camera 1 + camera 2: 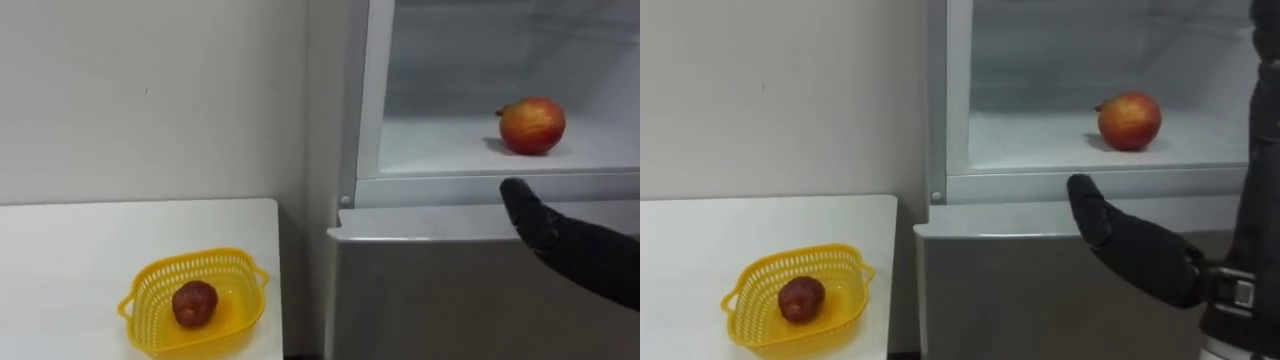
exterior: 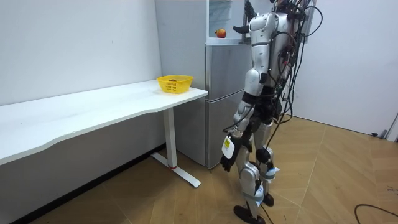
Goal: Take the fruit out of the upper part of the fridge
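Note:
A round red and yellow fruit (image 1: 532,125) lies on the white shelf (image 1: 440,150) of the open upper fridge compartment, towards its right. My right hand (image 1: 545,225) is raised in front of the fridge, to the right of the fruit, with its fingers reaching above the shelf's front edge. Its fingers are straight, point up and hold nothing. It is apart from the fruit. In the room view I stand upright facing the fridge (image 2: 227,93), with my left hand (image 2: 227,163) hanging low by my thigh.
A white table (image 1: 60,260) stands left of the fridge against the wall. Near its right end sits a yellow basket (image 1: 150,290) with a dark red fruit (image 1: 194,303) in it. The grey lower fridge door (image 1: 450,300) is closed.

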Tool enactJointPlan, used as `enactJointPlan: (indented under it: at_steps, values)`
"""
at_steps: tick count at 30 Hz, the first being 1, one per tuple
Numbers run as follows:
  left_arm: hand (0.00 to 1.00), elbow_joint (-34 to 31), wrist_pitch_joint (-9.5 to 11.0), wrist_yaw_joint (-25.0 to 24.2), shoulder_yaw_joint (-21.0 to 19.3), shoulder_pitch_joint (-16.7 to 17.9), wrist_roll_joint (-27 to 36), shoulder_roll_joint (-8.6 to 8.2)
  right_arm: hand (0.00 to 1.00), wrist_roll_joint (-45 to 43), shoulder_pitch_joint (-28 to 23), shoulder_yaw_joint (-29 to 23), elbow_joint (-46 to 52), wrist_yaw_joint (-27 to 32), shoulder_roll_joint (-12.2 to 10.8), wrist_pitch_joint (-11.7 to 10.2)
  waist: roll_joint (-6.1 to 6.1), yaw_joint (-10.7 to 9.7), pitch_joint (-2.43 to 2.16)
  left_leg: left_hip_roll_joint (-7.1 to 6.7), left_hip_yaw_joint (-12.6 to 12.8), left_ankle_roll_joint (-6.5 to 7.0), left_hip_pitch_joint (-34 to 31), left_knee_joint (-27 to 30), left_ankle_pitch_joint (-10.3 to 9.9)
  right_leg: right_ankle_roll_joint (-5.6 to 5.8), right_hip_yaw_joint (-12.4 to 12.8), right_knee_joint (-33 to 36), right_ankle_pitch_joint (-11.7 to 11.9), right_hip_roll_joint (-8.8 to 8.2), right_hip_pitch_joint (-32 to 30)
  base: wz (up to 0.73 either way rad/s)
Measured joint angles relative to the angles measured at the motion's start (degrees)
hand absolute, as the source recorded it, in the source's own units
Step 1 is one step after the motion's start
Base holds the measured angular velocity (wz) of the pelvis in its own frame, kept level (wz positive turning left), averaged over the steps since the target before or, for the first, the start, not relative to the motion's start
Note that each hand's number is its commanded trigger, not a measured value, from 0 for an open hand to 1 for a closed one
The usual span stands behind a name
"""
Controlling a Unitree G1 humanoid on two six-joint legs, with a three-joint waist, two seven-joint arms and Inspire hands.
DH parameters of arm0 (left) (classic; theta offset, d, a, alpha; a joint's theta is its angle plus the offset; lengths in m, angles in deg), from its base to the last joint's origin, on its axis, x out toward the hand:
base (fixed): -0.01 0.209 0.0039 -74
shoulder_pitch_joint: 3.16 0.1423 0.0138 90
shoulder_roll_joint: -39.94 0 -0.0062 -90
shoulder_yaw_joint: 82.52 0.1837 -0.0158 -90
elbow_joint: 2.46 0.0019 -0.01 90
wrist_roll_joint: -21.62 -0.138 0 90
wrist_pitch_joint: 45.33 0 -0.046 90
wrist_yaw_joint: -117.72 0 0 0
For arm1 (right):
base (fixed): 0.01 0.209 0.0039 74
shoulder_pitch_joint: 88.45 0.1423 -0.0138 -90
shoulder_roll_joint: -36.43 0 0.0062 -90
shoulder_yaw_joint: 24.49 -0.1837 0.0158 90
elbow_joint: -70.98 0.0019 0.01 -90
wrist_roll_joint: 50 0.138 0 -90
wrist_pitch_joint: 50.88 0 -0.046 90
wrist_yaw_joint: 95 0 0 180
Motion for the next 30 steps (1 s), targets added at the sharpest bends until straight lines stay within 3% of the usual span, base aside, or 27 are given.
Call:
enactJointPlan:
  at_steps: [2, 9, 15, 19, 21, 25, 30]
  values:
    - [0.00, 0.07, -0.21, -0.10, -0.29, 0.27, 0.01, 0.16, 0.00, 0.73, 0.46, -1.20, -2.36, 0.08, 0.59, 0.57, -0.84, -0.17, 0.03, -0.05, -0.01, 0.00, -0.03, 0.03, 0.00, 0.03, -0.04, -0.06, -0.02, -0.06, -0.13, 0.00]
    - [0.00, 0.99, -0.51, -1.59, -2.15, 0.92, -0.19, 0.44, 0.00, 2.53, 2.63, -4.35, -4.81, 1.08, 2.51, 0.98, -1.49, -0.62, -0.08, -0.10, -0.52, 0.01, -0.19, -0.01, 0.00, 0.04, -0.59, -0.05, -0.02, -0.13, 0.13, 0.02]
    - [0.00, 1.21, -0.87, -1.70, -4.52, 0.30, -0.20, 1.08, 0.00, 5.84, 6.41, -8.34, -8.58, 1.78, 6.88, 2.67, -2.26, -0.46, -0.10, -0.17, -1.85, 0.01, 0.07, 0.10, 0.01, 0.03, -1.88, -0.90, -0.02, -0.22, 0.77, 0.11]
    - [0.00, 1.18, -0.90, -1.74, -6.20, 0.42, -0.21, 1.09, 0.00, 6.63, 11.55, -11.32, -11.48, 3.65, 10.17, 3.18, -2.86, -0.28, 0.35, -0.20, -2.40, -0.03, -0.15, 0.10, 0.04, 0.02, -1.93, -0.91, -0.06, -0.20, 0.90, 0.02]
    - [0.00, 1.03, -1.14, -1.84, -6.53, 0.68, -0.21, 1.11, 0.00, 6.68, 14.86, -11.77, -15.17, 4.74, 10.77, 3.35, -3.27, -0.25, 0.41, -0.18, -2.57, -0.05, -0.08, 0.21, 0.05, 0.01, -1.91, -0.90, -0.07, -0.17, 1.04, 0.00]
    - [0.00, -0.53, -1.77, -1.81, -6.70, 0.48, -0.25, 1.27, 0.00, 8.56, 19.48, -11.86, -22.92, 5.43, 13.17, 5.59, -4.15, -0.03, 0.29, -0.26, -3.16, -0.04, -0.16, 0.27, 0.05, 0.03, -1.96, -0.87, -0.09, -0.22, 0.89, 0.05]
    - [0.00, -1.58, -2.14, -2.49, -6.73, 0.65, -0.21, 1.88, 0.00, 9.38, 21.36, -11.89, -25.86, 4.22, 13.95, 8.46, -4.32, 0.76, 0.18, -0.29, -3.28, -0.04, -0.68, 0.46, 0.05, 0.05, -2.29, -0.72, -0.12, -0.25, 0.75, 0.01]
